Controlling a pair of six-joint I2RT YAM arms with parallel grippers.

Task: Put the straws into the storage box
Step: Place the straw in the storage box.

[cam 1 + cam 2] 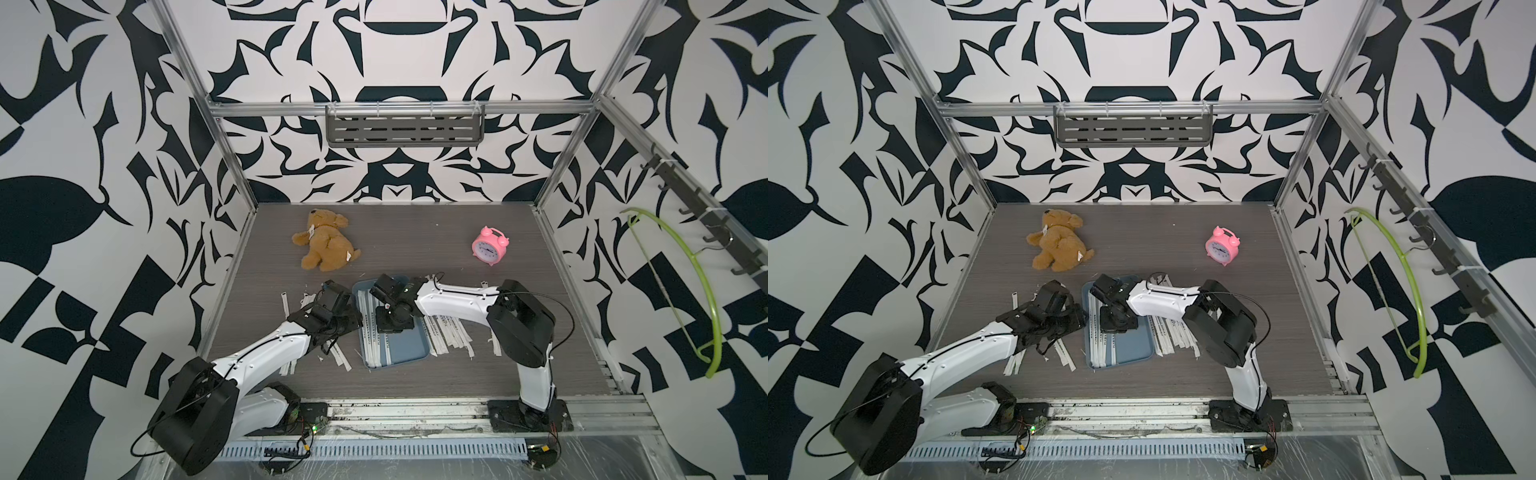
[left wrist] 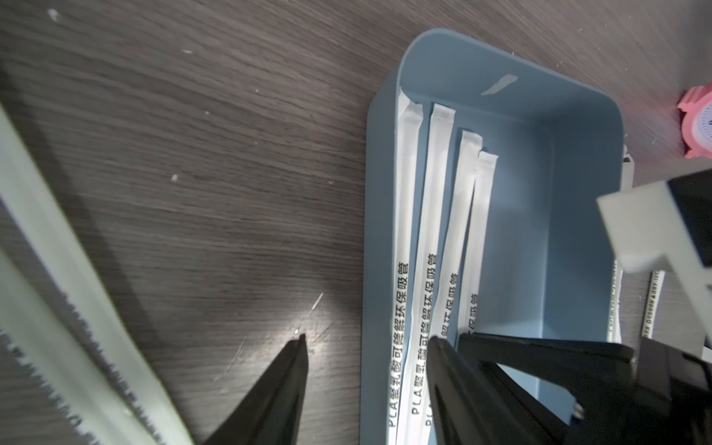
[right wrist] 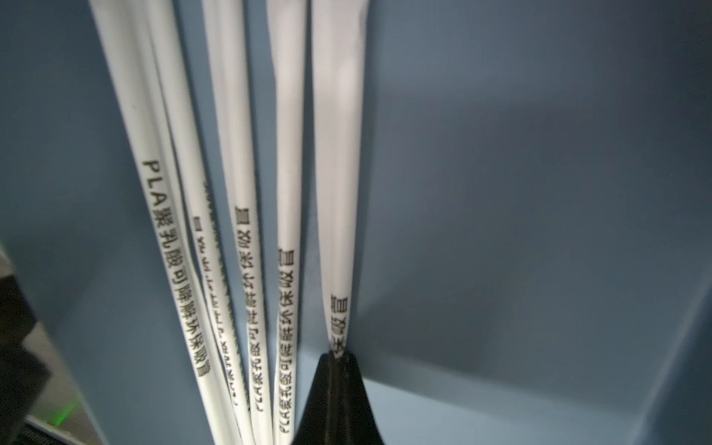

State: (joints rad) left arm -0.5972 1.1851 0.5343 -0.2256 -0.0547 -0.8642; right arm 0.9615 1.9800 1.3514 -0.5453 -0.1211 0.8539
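Black tips of my right gripper [image 3: 336, 356] are pinched shut on one paper-wrapped straw [image 3: 338, 173], low over the blue-grey storage box [image 3: 539, 192]. Beside it, several more straws [image 3: 239, 173] lie lengthwise along the box floor. My left gripper [image 2: 368, 341] stands with jaws apart and empty, straddling a long wall of the box: one finger over the tabletop [image 2: 192, 192], one over the boxed straws. On both sides of the box, loose straws [image 1: 451, 334] litter the tabletop. Farther back sit a teddy bear [image 1: 324, 239] and a pink alarm clock [image 1: 490, 245], well apart.
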